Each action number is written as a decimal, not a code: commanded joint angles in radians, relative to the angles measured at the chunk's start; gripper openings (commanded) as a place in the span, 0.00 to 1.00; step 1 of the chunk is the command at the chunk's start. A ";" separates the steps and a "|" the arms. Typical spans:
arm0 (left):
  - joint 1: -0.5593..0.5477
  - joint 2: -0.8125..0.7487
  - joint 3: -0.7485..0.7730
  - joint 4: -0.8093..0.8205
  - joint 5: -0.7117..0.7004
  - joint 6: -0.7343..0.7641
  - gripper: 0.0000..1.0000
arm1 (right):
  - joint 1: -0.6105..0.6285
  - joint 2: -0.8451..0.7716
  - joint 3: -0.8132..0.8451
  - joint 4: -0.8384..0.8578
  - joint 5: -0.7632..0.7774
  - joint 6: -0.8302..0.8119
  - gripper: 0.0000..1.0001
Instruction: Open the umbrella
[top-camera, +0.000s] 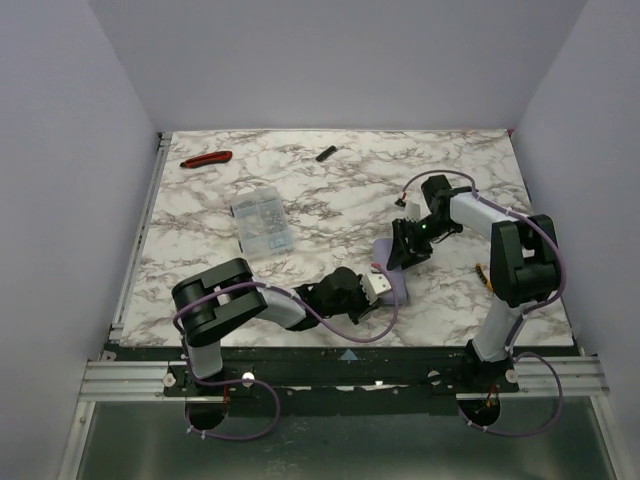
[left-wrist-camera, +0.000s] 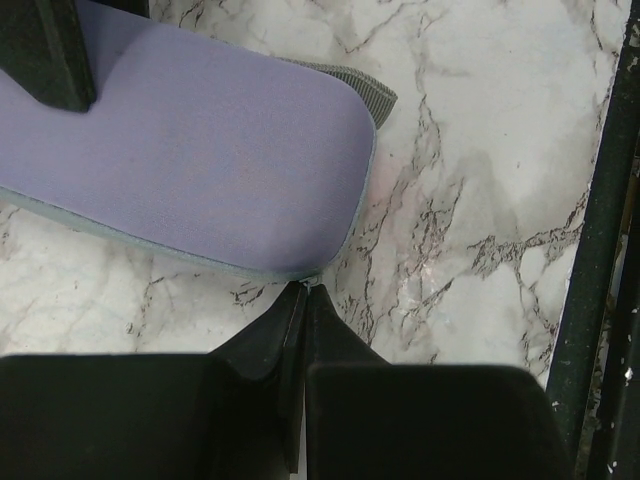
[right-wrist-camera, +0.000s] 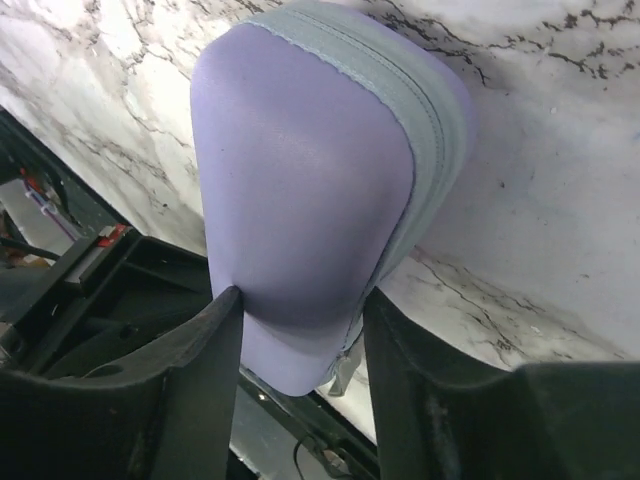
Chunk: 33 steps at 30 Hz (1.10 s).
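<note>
The umbrella (top-camera: 398, 275) is collapsed, a lavender pill-shaped oblong with a grey zip seam, lying flat near the table's front edge. My right gripper (top-camera: 405, 250) is shut on its far end. In the right wrist view both fingers (right-wrist-camera: 200, 360) press the sides of the umbrella (right-wrist-camera: 300, 180), and a small grey tab hangs under that end. My left gripper (top-camera: 372, 287) is at its near side. In the left wrist view its jaws (left-wrist-camera: 305, 290) are closed, with the tips pinching a small metal zip pull at the seam of the umbrella (left-wrist-camera: 200, 150).
A clear plastic box of small parts (top-camera: 262, 220) lies left of centre. A red and black tool (top-camera: 206, 158) and a small black item (top-camera: 326, 153) lie at the back. A small yellow and black item (top-camera: 483, 275) sits by the right arm. The table's front edge (left-wrist-camera: 600, 250) is close.
</note>
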 joint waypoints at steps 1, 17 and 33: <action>0.006 -0.002 0.020 -0.043 -0.008 -0.013 0.00 | -0.001 0.035 -0.020 0.054 0.028 -0.050 0.41; 0.143 -0.047 0.019 -0.101 -0.013 0.005 0.00 | 0.020 0.118 -0.020 0.014 -0.002 -0.286 0.15; 0.250 -0.018 0.098 -0.155 -0.004 -0.019 0.00 | 0.063 0.072 -0.064 0.015 0.039 -0.392 0.14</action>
